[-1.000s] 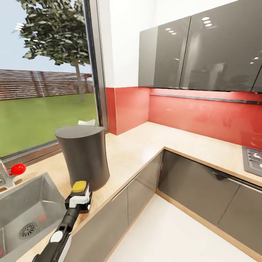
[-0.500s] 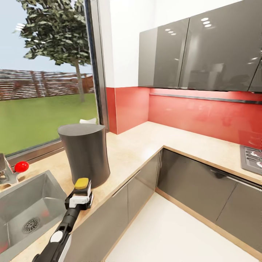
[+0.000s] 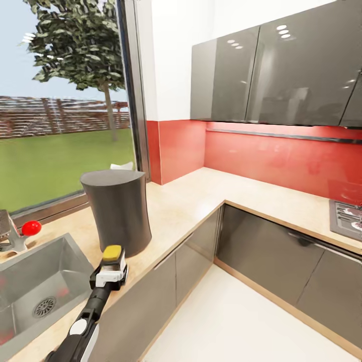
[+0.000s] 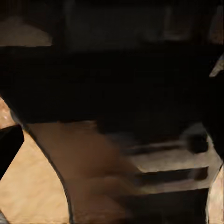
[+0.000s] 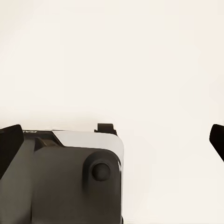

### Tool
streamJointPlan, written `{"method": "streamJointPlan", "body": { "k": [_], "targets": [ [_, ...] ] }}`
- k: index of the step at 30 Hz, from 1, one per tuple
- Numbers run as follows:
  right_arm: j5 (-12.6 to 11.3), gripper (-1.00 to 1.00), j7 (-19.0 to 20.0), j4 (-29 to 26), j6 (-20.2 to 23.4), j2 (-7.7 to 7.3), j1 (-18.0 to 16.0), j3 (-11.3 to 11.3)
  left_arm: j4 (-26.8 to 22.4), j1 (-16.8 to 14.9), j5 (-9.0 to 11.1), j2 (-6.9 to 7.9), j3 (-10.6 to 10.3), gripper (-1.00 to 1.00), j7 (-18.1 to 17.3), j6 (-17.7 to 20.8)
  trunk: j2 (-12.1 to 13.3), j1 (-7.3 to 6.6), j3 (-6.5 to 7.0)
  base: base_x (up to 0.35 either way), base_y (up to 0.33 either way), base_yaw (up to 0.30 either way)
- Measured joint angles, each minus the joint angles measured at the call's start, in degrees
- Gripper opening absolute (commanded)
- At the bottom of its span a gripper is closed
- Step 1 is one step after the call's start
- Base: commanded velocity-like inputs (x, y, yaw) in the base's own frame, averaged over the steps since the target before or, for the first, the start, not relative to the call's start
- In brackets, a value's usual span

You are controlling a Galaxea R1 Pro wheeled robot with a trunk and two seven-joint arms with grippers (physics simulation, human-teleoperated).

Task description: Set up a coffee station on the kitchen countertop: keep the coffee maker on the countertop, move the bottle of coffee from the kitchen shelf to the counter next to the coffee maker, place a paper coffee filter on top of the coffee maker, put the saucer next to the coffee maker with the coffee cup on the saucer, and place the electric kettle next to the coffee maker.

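The coffee maker [image 3: 118, 211], a tall dark grey cylinder, stands on the kitchen countertop [image 3: 186, 201] beside the sink. Right in front of its base, over the counter's front edge, is the bottle of coffee [image 3: 111, 255], with its yellow-brown lid and white label. My left gripper [image 3: 109, 276] is open around the bottle, which stands upright. The left wrist view is dark and blurred, with the bottle [image 4: 154, 163] very close and the beige countertop [image 4: 32, 186] beneath it. My right gripper [image 5: 112, 142] is open, its fingertips [image 5: 9, 144] wide apart above pale floor.
A steel sink [image 3: 35, 286] with a red-knobbed tap [image 3: 30, 228] lies left of the coffee maker. A small white object [image 3: 122, 166] peeks out behind the machine, partly hidden. The counter turns a corner toward a hob [image 3: 347, 218]. Grey wall cabinets [image 3: 261, 75] hang above.
The whole head view has shifted slightly, so the camera moved. The left gripper is open around the bottle in front of the coffee maker's base.
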Motion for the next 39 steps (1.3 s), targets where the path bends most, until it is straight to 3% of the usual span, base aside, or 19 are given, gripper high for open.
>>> {"method": "streamJointPlan", "body": {
  "k": [14, 30, 36, 39],
  "targets": [
    [0.0, 1.0, 0.0, 0.0, 0.0, 0.0, 0.0, 0.0, 0.0, 0.0, 0.01, -0.04, 0.0, 1.0, -0.01, -0.03, 0.0, -0.01, 0.0, -0.016, -0.003, 0.0],
    [0.0, 1.0, 0.0, 0.0, 0.0, 0.0, 0.0, 0.0, 0.04, 0.03, -0.08, 0.0, 0.0, 1.0, 0.0, -0.01, -0.01, -0.01, 0.0, -0.257, 0.0, 0.0],
    [0.0, 1.0, 0.0, 0.0, 0.0, 0.0, 0.0, 0.0, -0.07, 4.32, -0.12, -0.45, -0.56, 1.0, -0.64, -2.83, 0.0, -0.01, 0.0, -0.005, 0.0, 0.0],
    [0.0, 1.0, 0.0, 0.0, 0.0, 0.0, 0.0, 0.0, 0.01, 5.69, -0.4, -2.1, -1.08, 1.0, -1.31, -4.47, 0.0, -0.01, 0.0, 0.0, 0.0, 0.0]
  ]
}}
